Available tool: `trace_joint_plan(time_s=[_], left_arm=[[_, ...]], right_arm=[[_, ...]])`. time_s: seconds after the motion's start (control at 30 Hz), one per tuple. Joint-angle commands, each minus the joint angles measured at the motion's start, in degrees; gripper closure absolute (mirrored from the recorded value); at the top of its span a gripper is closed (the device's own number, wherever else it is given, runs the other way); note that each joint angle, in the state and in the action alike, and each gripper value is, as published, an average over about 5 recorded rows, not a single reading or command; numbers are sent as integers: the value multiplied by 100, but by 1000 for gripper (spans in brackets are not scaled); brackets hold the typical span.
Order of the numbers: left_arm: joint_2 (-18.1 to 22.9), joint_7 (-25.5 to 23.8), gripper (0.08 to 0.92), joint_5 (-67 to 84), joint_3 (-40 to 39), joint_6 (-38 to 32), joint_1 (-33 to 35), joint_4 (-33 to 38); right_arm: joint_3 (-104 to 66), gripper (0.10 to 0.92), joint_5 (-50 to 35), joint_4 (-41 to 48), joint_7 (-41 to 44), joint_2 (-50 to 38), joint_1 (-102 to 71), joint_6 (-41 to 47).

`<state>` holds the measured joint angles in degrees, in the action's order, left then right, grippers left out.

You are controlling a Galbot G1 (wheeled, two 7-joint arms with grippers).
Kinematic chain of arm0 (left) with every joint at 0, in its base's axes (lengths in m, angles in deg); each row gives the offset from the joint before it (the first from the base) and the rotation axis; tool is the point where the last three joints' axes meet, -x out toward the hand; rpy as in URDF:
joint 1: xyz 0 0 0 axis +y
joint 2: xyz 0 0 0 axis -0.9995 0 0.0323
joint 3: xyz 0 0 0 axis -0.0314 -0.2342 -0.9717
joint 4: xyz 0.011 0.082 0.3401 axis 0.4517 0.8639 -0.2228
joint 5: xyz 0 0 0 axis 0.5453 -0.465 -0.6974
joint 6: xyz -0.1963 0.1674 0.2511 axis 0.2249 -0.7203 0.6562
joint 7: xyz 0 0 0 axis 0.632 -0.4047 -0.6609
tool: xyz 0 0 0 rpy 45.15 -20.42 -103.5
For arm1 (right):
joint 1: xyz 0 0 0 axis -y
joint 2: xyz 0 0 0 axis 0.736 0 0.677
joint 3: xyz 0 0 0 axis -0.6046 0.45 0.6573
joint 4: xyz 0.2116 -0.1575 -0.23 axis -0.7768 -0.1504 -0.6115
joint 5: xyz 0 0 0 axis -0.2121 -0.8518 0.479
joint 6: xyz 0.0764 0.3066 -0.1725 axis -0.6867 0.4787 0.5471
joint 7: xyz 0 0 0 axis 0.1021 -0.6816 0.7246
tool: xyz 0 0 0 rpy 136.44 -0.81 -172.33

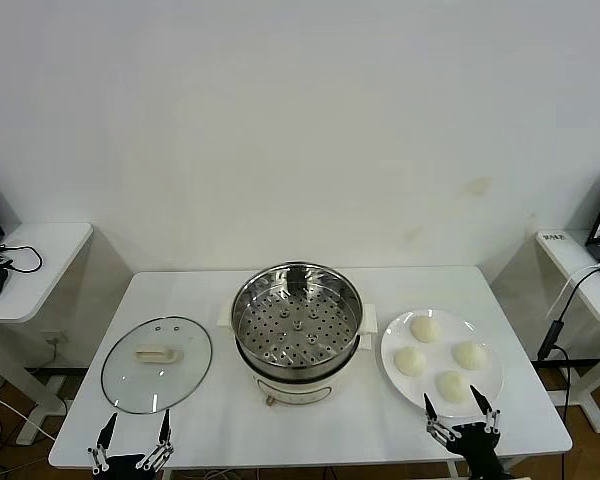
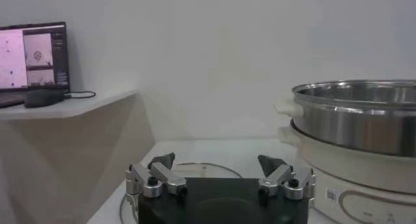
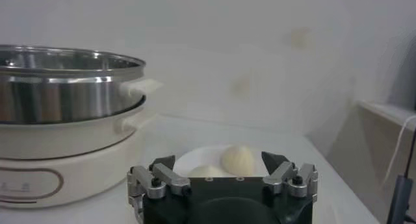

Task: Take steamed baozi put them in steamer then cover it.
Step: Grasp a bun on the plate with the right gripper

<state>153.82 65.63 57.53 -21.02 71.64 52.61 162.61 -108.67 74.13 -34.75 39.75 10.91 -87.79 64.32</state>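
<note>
While the steamer (image 1: pixel 297 320) sits uncovered, four smooth baozi (image 1: pixel 425 328) fill a plate (image 1: pixel 392 340).

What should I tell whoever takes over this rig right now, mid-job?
Left gripper: open, empty, at the table's near edge by the cover.
Right gripper: open, empty, at the near edge of the plate.
Steamer: mid-table, uncovered, tray bare.
All four baozi sit on the plate, right of the steamer.
Cover lies flat on the table, left of the steamer.
Done: nothing.
Left: move four baozi in, then cover.
</note>
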Motion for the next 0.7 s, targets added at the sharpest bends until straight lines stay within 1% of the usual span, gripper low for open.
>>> trace_joint_plan(time_s=[0.03,0.13,0.23,0.37,0.5,0.7], left_arm=[[-29,56,177,-465,12,800,-53,187],[-29,17,177,-589,77,819,-85,232],[-33,-201,177,-783,152,833,-86,311],[-19,-409,177,-994,202,867,-118,384],[1,-457,177,-1106,219,870,-141,438],[50,-493,177,-1268,194,854,-127,527]], right_arm=[[-112,202,691,-3,26,-49,97,85],[-234,203,1202,13,-27,-155,237,233],[-427,203,1754,70,-74,-403,515,436],[-670,202,2469,232,98,-982,1055,804],[-802,203,2872,427,640,-1805,1635,1202],[-683,203,3346,1069,2002,-3140,2635,1357]])
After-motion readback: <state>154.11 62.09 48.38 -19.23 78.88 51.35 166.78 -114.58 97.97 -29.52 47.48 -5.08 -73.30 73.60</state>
